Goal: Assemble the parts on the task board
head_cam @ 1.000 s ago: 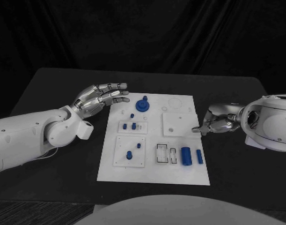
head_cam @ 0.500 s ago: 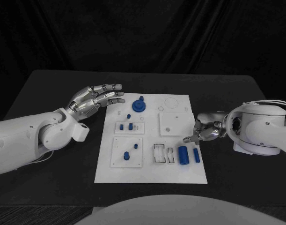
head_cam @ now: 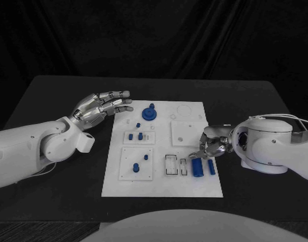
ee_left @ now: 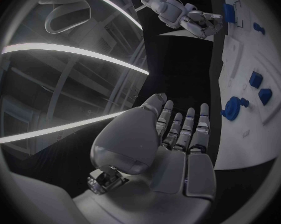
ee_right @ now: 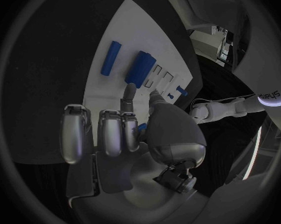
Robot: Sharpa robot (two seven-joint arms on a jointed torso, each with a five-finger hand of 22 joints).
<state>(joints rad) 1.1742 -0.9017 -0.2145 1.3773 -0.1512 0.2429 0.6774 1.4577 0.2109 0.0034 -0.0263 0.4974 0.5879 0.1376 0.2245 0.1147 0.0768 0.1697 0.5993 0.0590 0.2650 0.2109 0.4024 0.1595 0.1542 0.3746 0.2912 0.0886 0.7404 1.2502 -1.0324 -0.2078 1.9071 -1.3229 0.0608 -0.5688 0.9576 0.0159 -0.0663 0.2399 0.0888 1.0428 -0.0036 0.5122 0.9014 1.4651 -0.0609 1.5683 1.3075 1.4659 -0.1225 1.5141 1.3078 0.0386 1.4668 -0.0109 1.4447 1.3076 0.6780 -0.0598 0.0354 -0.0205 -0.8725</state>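
Observation:
The white task board [head_cam: 190,185] lies mid-table. On it are a blue knob [head_cam: 149,113], small blue pegs [head_cam: 135,136] and, near its front right, a thick blue cylinder [head_cam: 199,167] beside a thin one [head_cam: 212,168]. My right hand [head_cam: 212,146] hovers over the board's right edge just behind the two cylinders. Its thumb and forefinger point down, apart, with nothing between them. The right wrist view shows that hand [ee_right: 125,129] above the thick cylinder [ee_right: 140,67] and the thin cylinder [ee_right: 110,58]. My left hand [head_cam: 103,106] is held open, fingers straight, left of the board's far corner.
Two more blue pegs [head_cam: 140,162] stand in a square plate at the board's front left. Black table [head_cam: 59,96] surrounds the board, with free room on both sides. The left wrist view shows my left hand [ee_left: 171,149], the knob [ee_left: 232,107] and my right hand [ee_left: 190,17].
My right hand has moved from beside the board inward over its right edge, lower and nearer the two blue cylinders. My left hand has stayed where it was.

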